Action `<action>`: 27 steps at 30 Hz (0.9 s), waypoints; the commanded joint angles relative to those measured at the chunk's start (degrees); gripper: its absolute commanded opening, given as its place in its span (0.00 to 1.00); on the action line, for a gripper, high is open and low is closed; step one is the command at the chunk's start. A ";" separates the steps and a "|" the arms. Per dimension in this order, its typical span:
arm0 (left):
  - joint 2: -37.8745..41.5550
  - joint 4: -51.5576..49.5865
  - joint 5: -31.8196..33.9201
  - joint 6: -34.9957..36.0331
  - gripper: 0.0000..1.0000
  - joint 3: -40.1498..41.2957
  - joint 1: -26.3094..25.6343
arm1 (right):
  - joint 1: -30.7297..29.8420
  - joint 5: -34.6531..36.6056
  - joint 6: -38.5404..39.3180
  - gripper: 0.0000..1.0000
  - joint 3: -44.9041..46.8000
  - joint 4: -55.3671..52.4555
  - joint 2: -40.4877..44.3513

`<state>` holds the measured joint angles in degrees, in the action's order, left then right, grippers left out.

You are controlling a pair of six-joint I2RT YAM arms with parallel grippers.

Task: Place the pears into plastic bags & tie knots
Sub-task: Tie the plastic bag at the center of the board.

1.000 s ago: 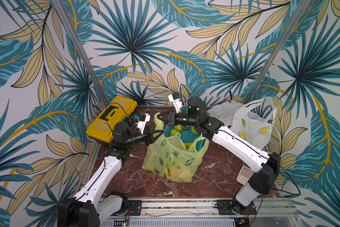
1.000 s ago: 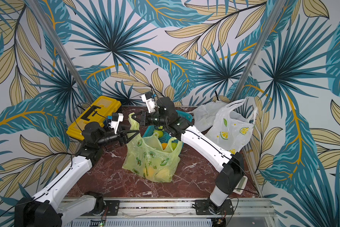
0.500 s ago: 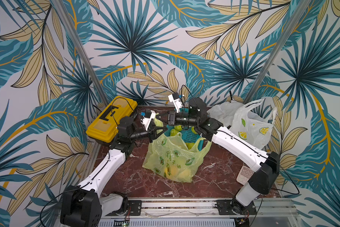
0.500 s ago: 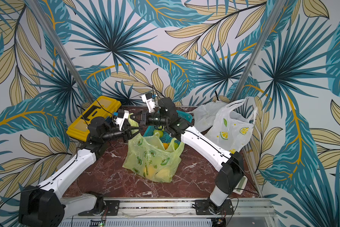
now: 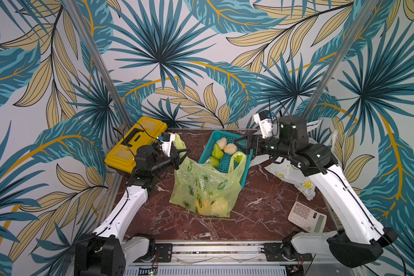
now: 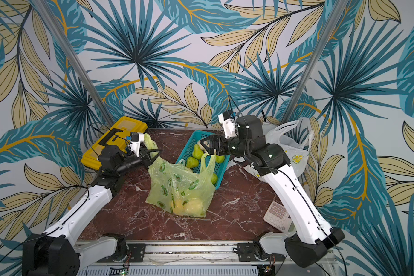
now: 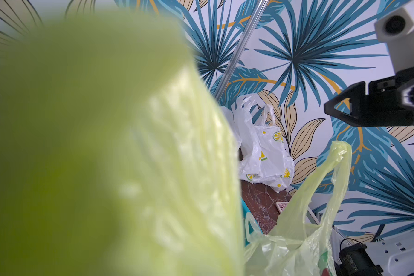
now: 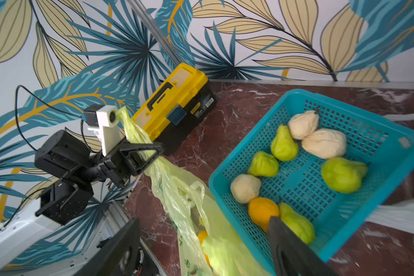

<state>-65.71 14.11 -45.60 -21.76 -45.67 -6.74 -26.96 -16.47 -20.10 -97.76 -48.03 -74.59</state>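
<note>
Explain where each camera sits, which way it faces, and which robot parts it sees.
Top views: high above the front edge, looking down at the table and back wall; show left arm, right arm.
Left wrist: on the left arm, facing across toward the lemon-print bag; the lime-green bag hides its own jaws; right arm's jaws visible.
Right wrist: on the right arm, facing the teal basket and yellow toolbox; own open jaws show.
Shared: both wrist views show the lime-green bag.

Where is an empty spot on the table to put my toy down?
The marble table is bare between the green bag and the front rail, and between that bag and the calculator. The back right is crowded with the basket and the white bags.
</note>
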 commanded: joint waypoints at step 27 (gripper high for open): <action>9.10 -0.48 3.03 -8.04 0.01 4.82 0.63 | -1.34 -3.80 -16.02 0.17 7.88 19.59 -8.01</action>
<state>-56.07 13.91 -43.64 -30.04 -40.40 -6.70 -28.16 -20.84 -35.62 -90.80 -32.40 -80.18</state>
